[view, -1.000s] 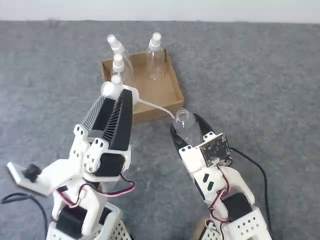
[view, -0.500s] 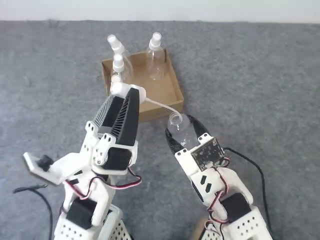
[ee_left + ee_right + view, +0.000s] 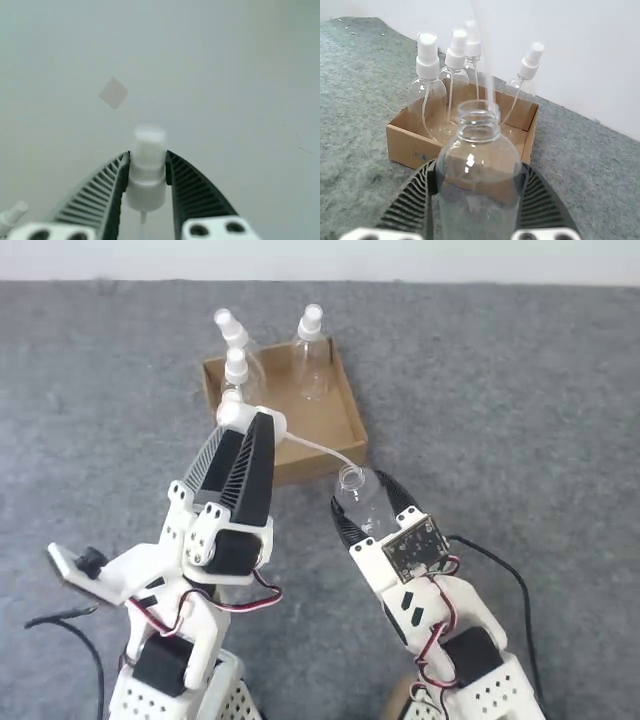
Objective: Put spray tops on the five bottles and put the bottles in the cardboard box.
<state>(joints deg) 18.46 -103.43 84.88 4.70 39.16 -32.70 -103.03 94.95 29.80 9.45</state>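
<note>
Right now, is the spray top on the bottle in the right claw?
Off. The bottle has a bare neck; the left claw holds the spray top.

A grey carpeted table carries the cardboard box.

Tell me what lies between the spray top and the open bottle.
The spray top's thin dip tube spans it, reaching the open bottle's mouth over the cardboard box's front corner, in the high view.

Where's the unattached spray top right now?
High view: the spray top is clamped in the left tool, over the near wall of the cardboard box, its tube angling down to the mouth of the bottle in the right tool.
</note>
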